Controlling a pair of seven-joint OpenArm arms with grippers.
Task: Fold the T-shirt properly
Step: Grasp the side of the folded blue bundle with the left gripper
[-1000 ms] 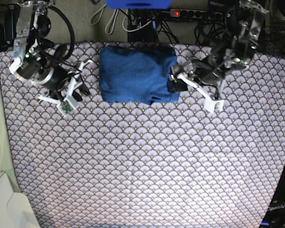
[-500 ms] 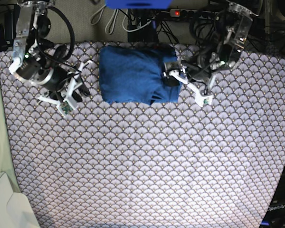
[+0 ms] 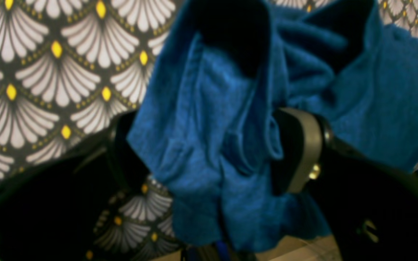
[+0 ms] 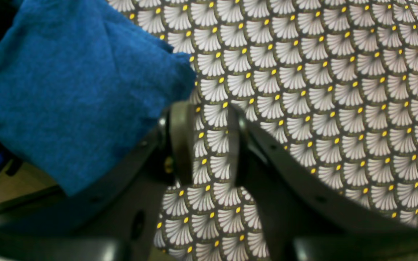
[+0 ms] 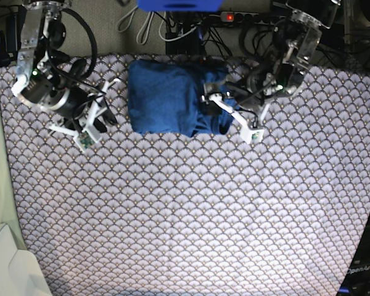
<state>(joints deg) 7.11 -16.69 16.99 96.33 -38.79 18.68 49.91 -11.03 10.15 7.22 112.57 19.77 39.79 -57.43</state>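
Two arms on the table, and only one is working. The T-shirt (image 5: 172, 98) lies bunched into a rough rectangle at the far middle of the scallop-patterned cloth (image 5: 191, 216), and the left gripper (image 5: 225, 114) is pushed into its near-right corner. From the left wrist view, the blue knit (image 3: 212, 145) is heaped between the wide-spread jaws, one pad (image 3: 299, 148) pressed against a fold; whether the cloth is truly pinched or just crowded in there, I cannot tell (the far jaw is buried in shadow). Wide apart, either way.

Over on the other side, the right gripper (image 5: 89, 126) hovers beside the shirt's edge, apart from it. Its wrist camera shows the fingers (image 4: 181, 141) partly open with nothing but patterned cloth (image 4: 321, 90) between them, the shirt's corner (image 4: 85, 87) just to one side.

My read: this is a late tidying step, the shirt already folded down small, the left arm working that lumpy right edge. Next move, as I judge it, calls for either closing on the loose layers and drawing them flat over the bundle, or backing out cleanly. The risk is dragging the whole soft stack along and undoing the fold.
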